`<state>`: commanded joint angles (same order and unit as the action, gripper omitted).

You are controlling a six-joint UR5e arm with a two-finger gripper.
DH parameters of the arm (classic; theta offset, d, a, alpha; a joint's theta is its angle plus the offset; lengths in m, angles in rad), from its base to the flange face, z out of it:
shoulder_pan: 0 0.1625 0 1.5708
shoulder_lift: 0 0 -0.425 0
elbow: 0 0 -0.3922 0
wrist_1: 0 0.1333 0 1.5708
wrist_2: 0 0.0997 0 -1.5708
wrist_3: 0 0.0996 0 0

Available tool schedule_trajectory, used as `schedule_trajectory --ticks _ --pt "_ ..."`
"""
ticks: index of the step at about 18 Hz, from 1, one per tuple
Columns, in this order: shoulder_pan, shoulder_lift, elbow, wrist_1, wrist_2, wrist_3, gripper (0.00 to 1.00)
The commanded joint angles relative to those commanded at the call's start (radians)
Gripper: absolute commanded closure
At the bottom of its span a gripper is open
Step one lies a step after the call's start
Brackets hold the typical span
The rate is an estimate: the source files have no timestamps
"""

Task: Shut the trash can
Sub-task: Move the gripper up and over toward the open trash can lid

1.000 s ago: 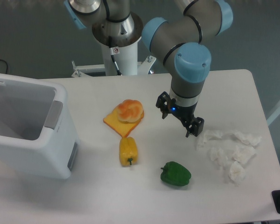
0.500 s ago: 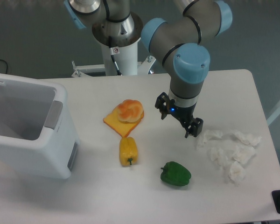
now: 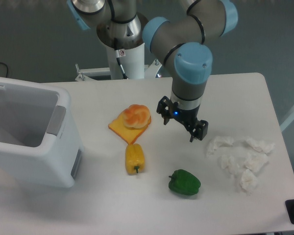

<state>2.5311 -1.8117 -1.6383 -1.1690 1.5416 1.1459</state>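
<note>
The trash can (image 3: 34, 159) is a large white box-shaped bin at the table's left edge. Its top stands open and I see the grey inside. A grey latch strip (image 3: 56, 120) runs along its right rim and a grey panel (image 3: 77, 163) is on its right side. The lid is not clearly in view, only a white edge at the far left. My gripper (image 3: 182, 123) hangs open and empty above the table's middle, well to the right of the bin, fingers spread and pointing down.
A bun on an orange slice (image 3: 131, 121) lies left of the gripper. A yellow pepper (image 3: 134, 158) and a green pepper (image 3: 184, 182) lie nearer the front. Crumpled white tissues (image 3: 240, 156) lie at the right. The arm's base (image 3: 121, 44) stands at the back.
The gripper and arm have moved a little to the left, toward the bun. Nothing else has moved.
</note>
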Motion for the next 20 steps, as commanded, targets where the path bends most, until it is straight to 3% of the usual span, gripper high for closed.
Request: schedule_trajectory --ticks 7,13,20 --pt "-0.089 0.06 0.0 -0.008 -0.041 -0.208 0.0" --pt "-0.133 0.173 -0.002 -0.018 -0.205 -0.448 0.0" --pt "-0.199 0.298 -0.006 -0.047 -0.259 -0.589 0.0"
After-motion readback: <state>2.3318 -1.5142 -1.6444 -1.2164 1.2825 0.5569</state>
